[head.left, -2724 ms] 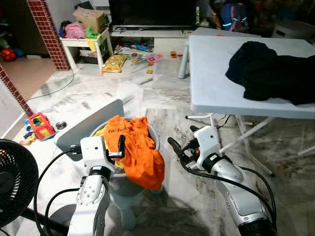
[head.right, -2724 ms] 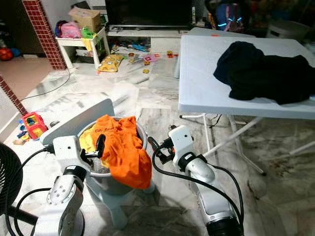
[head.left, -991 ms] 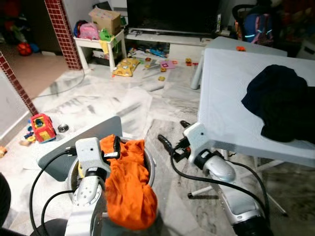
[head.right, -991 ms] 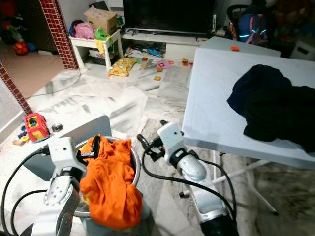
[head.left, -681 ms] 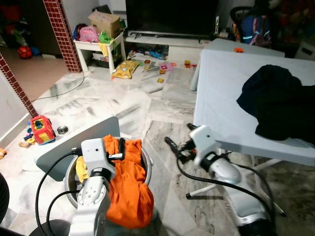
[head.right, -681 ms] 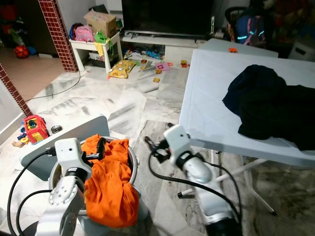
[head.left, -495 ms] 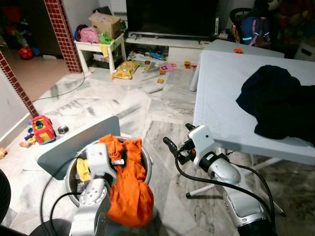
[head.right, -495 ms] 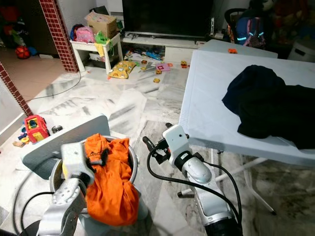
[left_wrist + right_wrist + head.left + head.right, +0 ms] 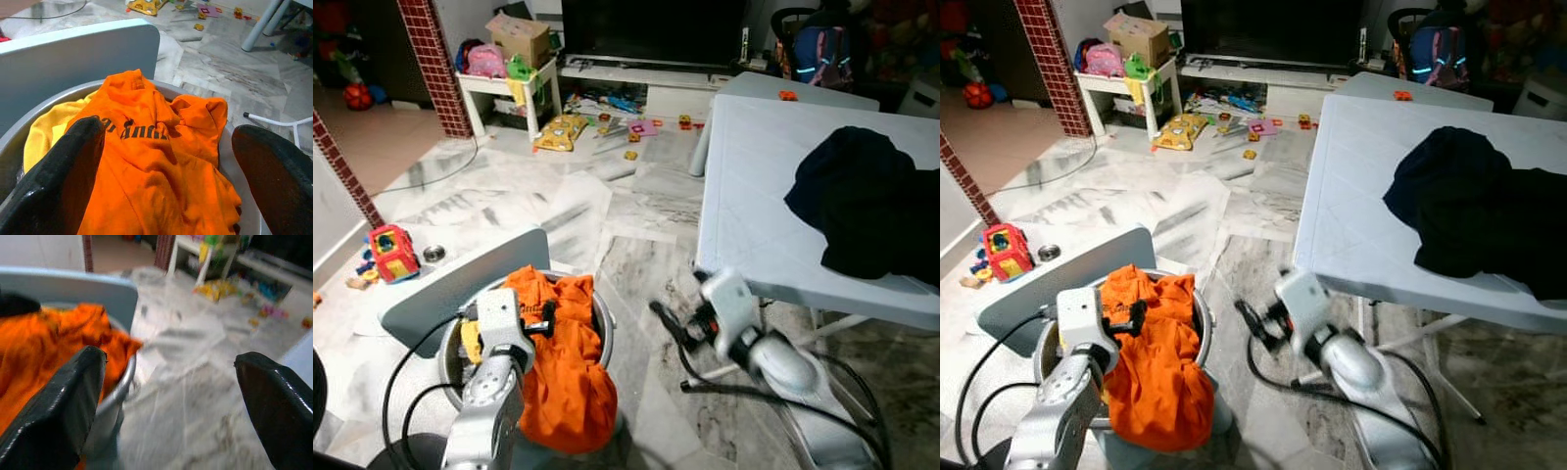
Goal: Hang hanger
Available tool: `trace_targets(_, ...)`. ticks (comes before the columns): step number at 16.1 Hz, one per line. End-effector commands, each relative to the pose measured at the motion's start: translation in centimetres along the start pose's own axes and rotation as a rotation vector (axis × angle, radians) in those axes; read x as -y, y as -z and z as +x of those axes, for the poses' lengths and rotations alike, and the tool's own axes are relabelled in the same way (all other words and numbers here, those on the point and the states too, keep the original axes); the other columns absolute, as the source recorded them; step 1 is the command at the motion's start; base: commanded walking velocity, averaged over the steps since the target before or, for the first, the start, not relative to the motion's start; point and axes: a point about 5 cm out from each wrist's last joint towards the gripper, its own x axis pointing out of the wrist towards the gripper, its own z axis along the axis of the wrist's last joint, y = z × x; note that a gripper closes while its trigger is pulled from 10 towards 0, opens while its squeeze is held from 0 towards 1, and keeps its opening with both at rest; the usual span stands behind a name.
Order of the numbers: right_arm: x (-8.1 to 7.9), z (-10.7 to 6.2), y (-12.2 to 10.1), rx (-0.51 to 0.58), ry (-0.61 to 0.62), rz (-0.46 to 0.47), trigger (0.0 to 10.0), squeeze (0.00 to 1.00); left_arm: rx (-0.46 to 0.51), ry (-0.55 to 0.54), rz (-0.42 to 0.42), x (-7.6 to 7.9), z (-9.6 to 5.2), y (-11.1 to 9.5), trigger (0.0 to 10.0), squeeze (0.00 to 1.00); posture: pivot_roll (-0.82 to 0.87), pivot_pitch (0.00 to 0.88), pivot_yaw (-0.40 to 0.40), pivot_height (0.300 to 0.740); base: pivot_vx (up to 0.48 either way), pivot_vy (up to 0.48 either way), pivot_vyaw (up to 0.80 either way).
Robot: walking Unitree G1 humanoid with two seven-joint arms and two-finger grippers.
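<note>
An orange shirt [image 9: 563, 362] is heaped in a grey basin [image 9: 603, 321] and hangs over its front rim, with a yellow cloth [image 9: 41, 137] under it. My left gripper [image 9: 545, 317] hovers just over the shirt, open, its fingers [image 9: 63, 181] spread wide with nothing held. My right gripper [image 9: 664, 323] is open and blurred, low over the marble floor between the basin and the white table [image 9: 754, 186]. A black garment [image 9: 871, 206] lies crumpled on that table. I see no hanger.
A grey board [image 9: 450, 289] leans behind the basin. The table's white legs [image 9: 822, 328] stand close to my right arm. A red toy [image 9: 386, 252] sits at the left, scattered toys [image 9: 563, 129] and a small white shelf [image 9: 509, 83] farther off, a brick pillar [image 9: 435, 64] beyond.
The view has shifted a little. My right arm has moved level and is blurred with motion. My left gripper stays over the orange shirt.
</note>
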Motion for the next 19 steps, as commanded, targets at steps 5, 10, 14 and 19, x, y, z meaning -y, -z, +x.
trace_targets(5,0.1,-3.7,0.3,-0.096,0.023,0.029,10.0,0.0,0.013,-0.047,-0.007,-0.2,-0.6,-0.5,10.0,0.0,-0.16,0.147,-0.054,0.74,0.0,0.0,0.0)
trace_targets(10,0.0,-5.4,0.3,-0.149,0.019,0.038,10.0,0.0,0.06,-0.069,0.033,0.1,0.3,-1.5,10.0,0.0,-0.2,0.192,-0.086,0.74,0.0,0.0,0.0)
trace_targets(14,0.0,-6.2,-0.2,-0.187,0.009,0.03,10.0,0.0,0.033,-0.135,0.047,-0.7,1.7,-0.6,10.0,0.0,-0.26,0.204,-0.1,0.74,0.0,0.0,0.0)
trace_targets(19,-0.5,-6.7,-0.6,-0.213,-0.05,0.066,10.0,0.0,-0.005,-0.1,0.017,-0.7,3.4,-0.1,0.0,0.0,-0.28,0.196,-0.099,0.74,0.0,0.0,0.0)
